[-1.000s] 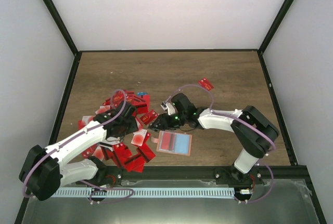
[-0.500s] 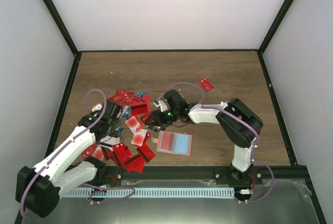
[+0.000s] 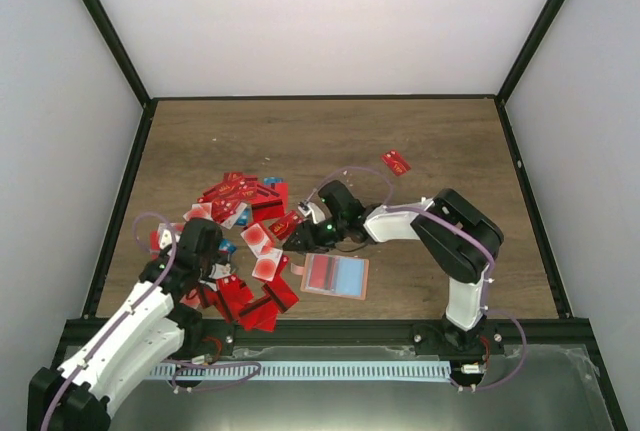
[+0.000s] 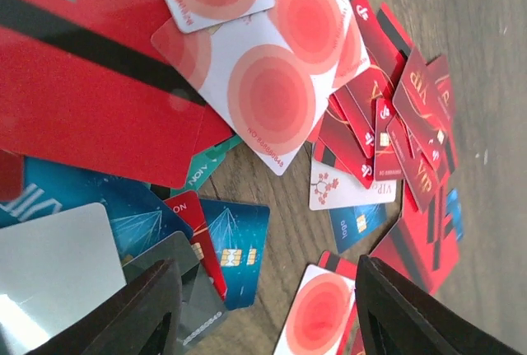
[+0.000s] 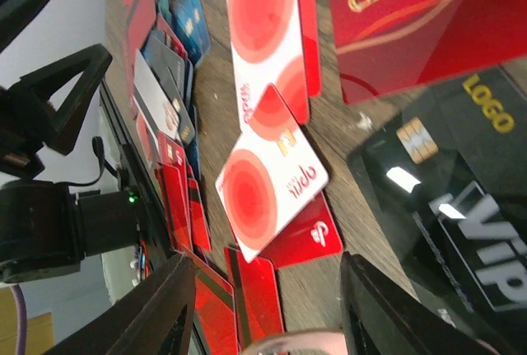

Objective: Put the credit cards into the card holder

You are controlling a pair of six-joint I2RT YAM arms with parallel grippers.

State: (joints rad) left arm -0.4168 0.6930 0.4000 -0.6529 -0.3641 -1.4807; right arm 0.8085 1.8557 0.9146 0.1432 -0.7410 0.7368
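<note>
While parted, both jaws over credit cards (image 3: 240, 194) near card holder (image 3: 335, 276).

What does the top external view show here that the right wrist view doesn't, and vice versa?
Only top external: the whole open card holder, a lone red card far from the pile, the whole left arm and right arm. Only right wrist: a black card printed VIP and LOGO. Both: the credit cards spread on the wooden table, including pale cards with red circles.
</note>
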